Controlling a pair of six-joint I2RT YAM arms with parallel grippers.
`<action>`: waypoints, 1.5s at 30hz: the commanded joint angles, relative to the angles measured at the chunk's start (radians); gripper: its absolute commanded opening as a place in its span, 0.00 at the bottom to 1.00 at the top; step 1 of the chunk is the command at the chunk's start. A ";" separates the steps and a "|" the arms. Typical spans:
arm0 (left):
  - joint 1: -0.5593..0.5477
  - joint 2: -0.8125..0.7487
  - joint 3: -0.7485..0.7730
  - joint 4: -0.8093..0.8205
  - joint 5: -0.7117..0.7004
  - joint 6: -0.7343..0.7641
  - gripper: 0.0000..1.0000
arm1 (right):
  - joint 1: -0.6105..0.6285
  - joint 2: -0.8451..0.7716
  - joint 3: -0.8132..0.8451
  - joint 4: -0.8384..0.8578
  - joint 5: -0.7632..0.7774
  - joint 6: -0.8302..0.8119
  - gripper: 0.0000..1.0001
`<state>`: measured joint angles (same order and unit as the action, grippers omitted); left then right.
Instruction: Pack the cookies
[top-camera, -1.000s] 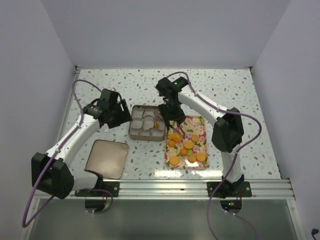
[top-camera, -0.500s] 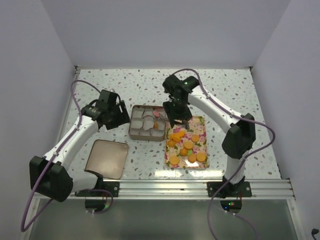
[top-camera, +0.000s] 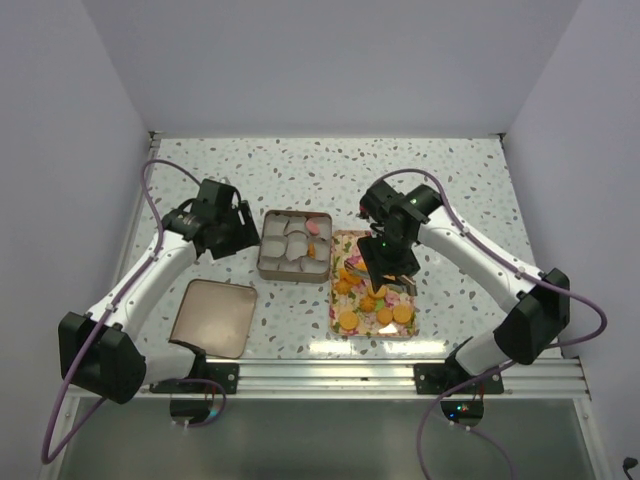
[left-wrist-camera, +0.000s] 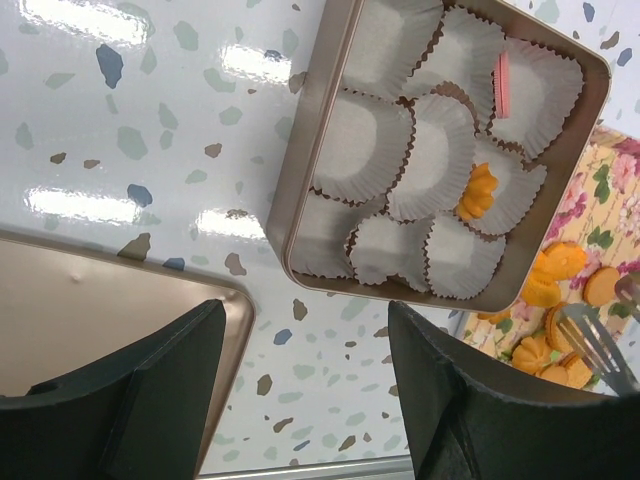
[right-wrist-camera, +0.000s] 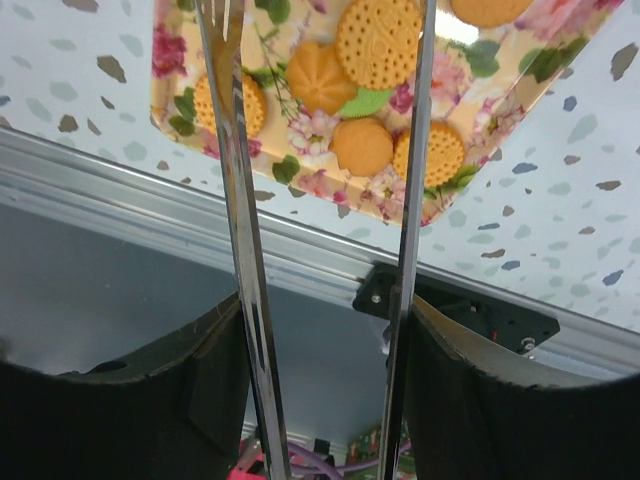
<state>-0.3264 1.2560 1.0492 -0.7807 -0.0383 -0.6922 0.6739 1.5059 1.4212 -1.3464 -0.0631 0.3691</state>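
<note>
The right gripper (top-camera: 388, 268) has its jaws clenched on tongs (right-wrist-camera: 240, 200), whose two blades point down over the floral tray (right-wrist-camera: 520, 60), right of the tin (left-wrist-camera: 300, 190). Most cookies (right-wrist-camera: 378, 42) lie loose there, several framed between the blades. Two cookies already sit in the tin. The left gripper (left-wrist-camera: 305, 335), jaws released and empty, hangs left of the tin and is farther from the tray.

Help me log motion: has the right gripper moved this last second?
Yes. The right gripper, holding metal tongs, went from the gold rectangular tin's edge toward the arm bases, over the floral tray.
</note>
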 joint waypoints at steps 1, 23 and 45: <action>0.009 -0.023 0.011 0.012 -0.008 -0.006 0.71 | 0.000 -0.041 -0.034 -0.123 -0.047 -0.002 0.57; 0.009 -0.072 -0.028 0.005 -0.014 -0.021 0.71 | 0.000 0.051 -0.074 -0.062 -0.098 -0.039 0.55; 0.009 -0.079 -0.052 0.008 -0.017 -0.012 0.72 | 0.007 0.139 -0.061 -0.004 -0.098 -0.035 0.50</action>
<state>-0.3252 1.2011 1.0016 -0.7803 -0.0399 -0.6983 0.6788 1.6321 1.3407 -1.3556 -0.1513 0.3393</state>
